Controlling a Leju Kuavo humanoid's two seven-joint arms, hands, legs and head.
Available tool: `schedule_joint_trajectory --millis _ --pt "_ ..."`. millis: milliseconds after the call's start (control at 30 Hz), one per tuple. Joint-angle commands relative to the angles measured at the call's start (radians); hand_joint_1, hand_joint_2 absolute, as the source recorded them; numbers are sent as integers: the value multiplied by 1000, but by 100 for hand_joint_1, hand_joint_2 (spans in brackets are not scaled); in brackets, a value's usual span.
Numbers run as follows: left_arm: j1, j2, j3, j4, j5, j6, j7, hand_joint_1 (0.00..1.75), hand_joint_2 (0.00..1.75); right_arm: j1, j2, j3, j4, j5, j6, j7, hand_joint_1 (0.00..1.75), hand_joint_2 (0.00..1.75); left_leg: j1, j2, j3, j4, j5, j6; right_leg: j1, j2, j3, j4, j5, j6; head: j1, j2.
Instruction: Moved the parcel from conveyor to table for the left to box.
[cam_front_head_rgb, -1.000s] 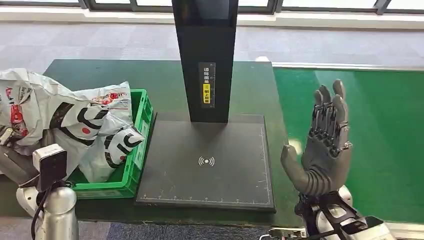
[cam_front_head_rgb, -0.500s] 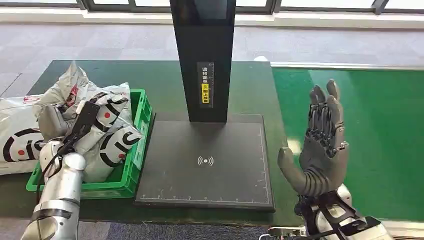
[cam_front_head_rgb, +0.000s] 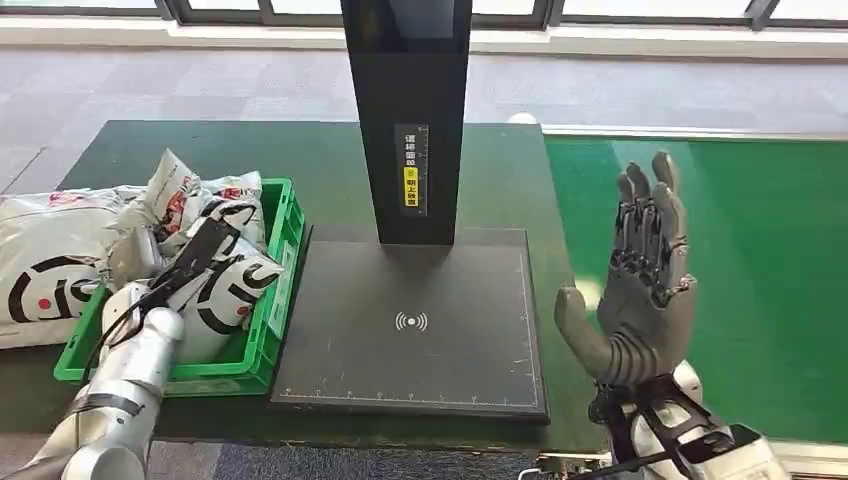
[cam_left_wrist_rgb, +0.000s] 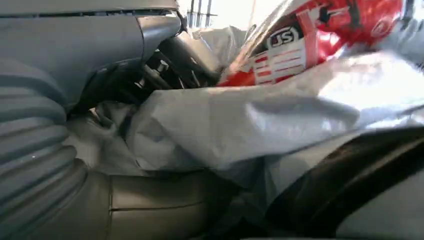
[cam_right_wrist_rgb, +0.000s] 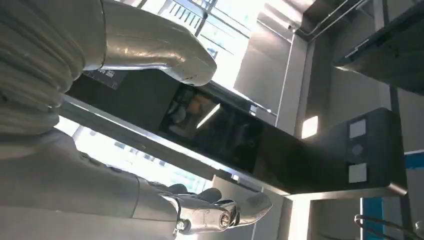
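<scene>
On the left side of the dark green table (cam_front_head_rgb: 330, 160) sits a green box (cam_front_head_rgb: 262, 345) stuffed with crinkly white bags. The left hand (cam_front_head_rgb: 140, 255) is down among those bags, and its fingers are partly open against a parcel (cam_front_head_rgb: 225, 285) (a white plastic one with black rings and a red dot) that lies in the box. From the camera on the left wrist, the grey thumb (cam_left_wrist_rgb: 165, 205) and the darker fingers (cam_left_wrist_rgb: 190, 50) touch the parcel's wrinkly skin from two sides. Another big white bag (cam_front_head_rgb: 50, 265) hangs out over the box's far left edge, onto the table.

Next to the box, touching its right side, lies a flat black pad (cam_front_head_rgb: 415, 320) with a small white wave sign in the middle. A tall black post (cam_front_head_rgb: 408, 110) stands up from the back of the pad and has a little yellow label on it.

The right hand (cam_front_head_rgb: 640, 290) is held up straight over the near edge of the bright green belt (cam_front_head_rgb: 760, 250), palm turned toward the pad. Its fingers are apart and hold nothing.
</scene>
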Motion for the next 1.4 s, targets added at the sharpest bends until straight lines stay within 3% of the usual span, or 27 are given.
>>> schedule_joint_trajectory --millis 33,300,333,367,400,433,700,1033,1167,1400 --pt "-13 8 4 119 -18 -27 17 66 175 -39 -4 8 69 2 1 0 0 175 0 2 2 -3 1 1 0 2 2 -3 1 0 0 0" --pt "-13 8 4 119 -18 -27 17 66 175 -39 -4 8 69 2 1 0 0 175 0 2 3 -2 0 1 0 2 3 -2 1 0 0 0" --pt "-13 8 4 119 -18 -27 17 14 175 -39 -4 8 69 2 1 0 0 175 0 2 3 -1 0 0 0 1 2 0 0 0 0 0" --pt "-16 8 -2 123 -32 -27 29 0 175 -37 -3 8 68 3 2 0 0 175 0 2 3 -2 0 1 0 2 2 -1 1 0 0 0" --pt "-16 5 -3 122 -39 -17 36 0 175 -37 -3 7 67 6 0 0 0 175 0 2 3 -1 0 0 0 1 2 -1 1 0 0 0" --pt "-17 2 -4 120 -46 -6 42 0 0 -37 -3 7 68 7 -1 0 0 175 0 2 3 -3 1 1 0 2 2 -2 1 0 0 0" --pt "46 -63 20 -20 -4 126 -75 0 0 -17 -6 18 49 24 -31 0 0 175 0 0 3 -1 0 0 0 0 2 -1 0 0 0 0" --pt "330 -243 -82 -617 131 98 -152 0 0 35 -47 57 2 34 -103 0 0 175 -2 2 5 -4 -2 2 -2 2 4 -5 0 1 0 0" --pt "401 -268 -142 -714 150 80 -153 0 0 46 -42 65 -16 42 -120 0 0 175 -2 1 3 -1 -3 2 -2 1 2 -2 -2 2 0 0" --pt "421 -272 -164 -740 152 80 -150 0 0 35 -30 59 -4 43 -108 0 0 175 -2 1 0 0 -3 2 -1 1 -1 -2 -2 2 0 0"
